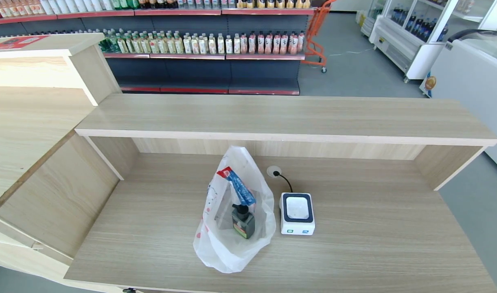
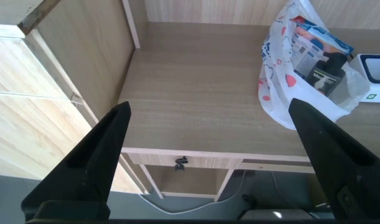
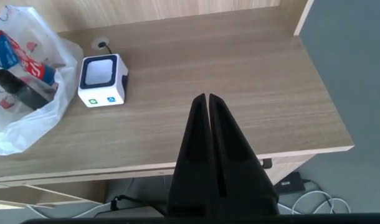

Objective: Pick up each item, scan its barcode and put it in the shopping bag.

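A white plastic shopping bag (image 1: 232,221) stands on the wooden counter (image 1: 354,244), holding a dark pump bottle (image 1: 243,221) and a blue and red box (image 1: 237,185). Just right of it sits the white barcode scanner (image 1: 296,213) with its dark-framed pale window facing up. In the left wrist view my left gripper (image 2: 209,124) is open, held back over the counter's near edge, with the bag (image 2: 302,68) ahead of it. My right gripper (image 3: 208,99) is shut with nothing in it, above the counter's near right part, well away from the scanner (image 3: 101,81) and bag (image 3: 28,87).
A raised wooden ledge (image 1: 285,118) runs behind the counter, with side panels at both ends. The scanner's cable runs to a hole (image 1: 274,171) in the counter. Store shelves of bottles (image 1: 199,42) and freezers (image 1: 468,61) stand beyond.
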